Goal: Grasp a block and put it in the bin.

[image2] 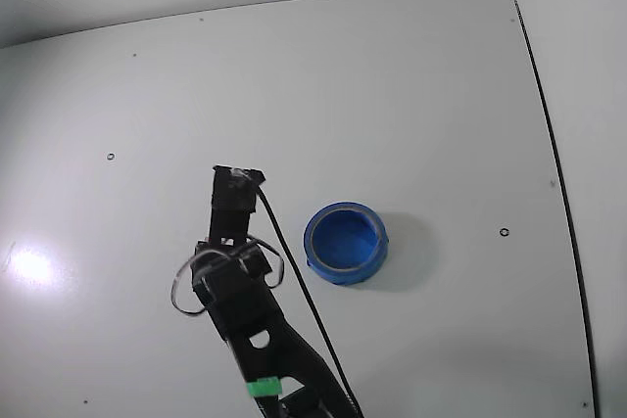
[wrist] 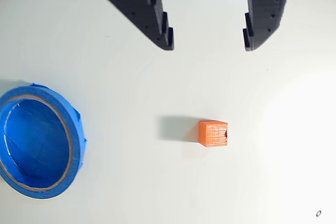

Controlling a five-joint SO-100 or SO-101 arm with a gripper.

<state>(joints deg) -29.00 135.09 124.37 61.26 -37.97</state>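
Note:
In the wrist view a small orange-salmon cube, the block (wrist: 213, 133), lies on the white table below and between the two black fingers. My gripper (wrist: 209, 43) is open and empty, hovering above the block without touching it. The blue round bin (wrist: 39, 142) lies at the lower left of the wrist view, well to the left of the block. In the fixed view the bin (image2: 345, 242) sits right of the black arm, whose gripper end (image2: 235, 183) points up the table; the block is hidden there behind the arm.
The white table (image2: 392, 85) has small dark screw holes, one at the lower right of the wrist view (wrist: 318, 213). A wall edge runs along the right side of the fixed view (image2: 558, 163). A black cable (image2: 294, 281) loops along the arm.

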